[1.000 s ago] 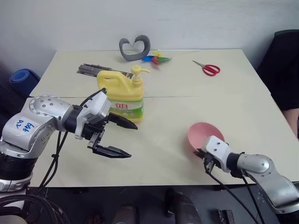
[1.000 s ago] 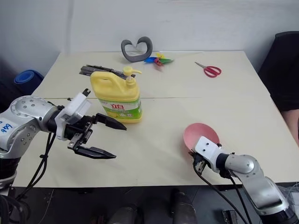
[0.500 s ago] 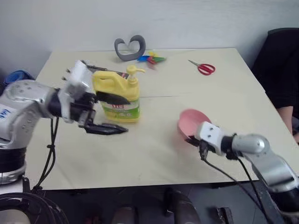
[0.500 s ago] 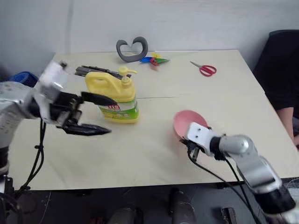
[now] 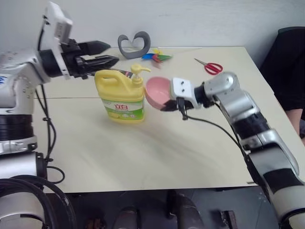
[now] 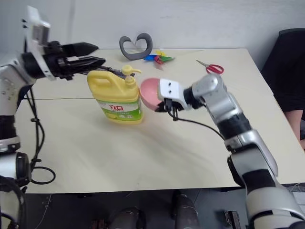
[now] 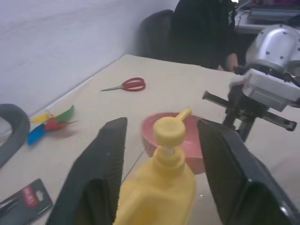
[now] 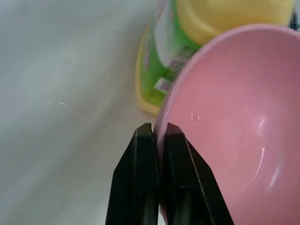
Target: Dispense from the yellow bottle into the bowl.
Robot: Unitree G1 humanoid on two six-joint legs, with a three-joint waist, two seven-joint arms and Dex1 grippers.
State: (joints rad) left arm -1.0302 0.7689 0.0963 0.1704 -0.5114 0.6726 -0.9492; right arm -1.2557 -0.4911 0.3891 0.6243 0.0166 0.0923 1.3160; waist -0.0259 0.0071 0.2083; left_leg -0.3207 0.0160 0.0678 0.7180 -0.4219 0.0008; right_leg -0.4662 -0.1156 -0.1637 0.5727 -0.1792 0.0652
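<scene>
yellow bottle [image 5: 120, 93] stands upright mid table w/ its pump nozzle aimed at the pink bowl [image 5: 158, 91]. right gripper [image 5: 167, 104] is pinched tight on the bowl's rim, holding it tilted in the air right beside the spout. left gripper [image 5: 106, 53] is up behind the pump, fingers partly apart, holding nothing. imo the risks: thin rim grip could slip, bowl's tilted so soap might run out or miss it, and an off-center push on the pump could tip the bottle.

The left gripper [image 5: 104, 54] is pointing level with fingers parted; the right gripper [image 8: 158, 132] is pinching a rim, arm reaching leftward.
</scene>
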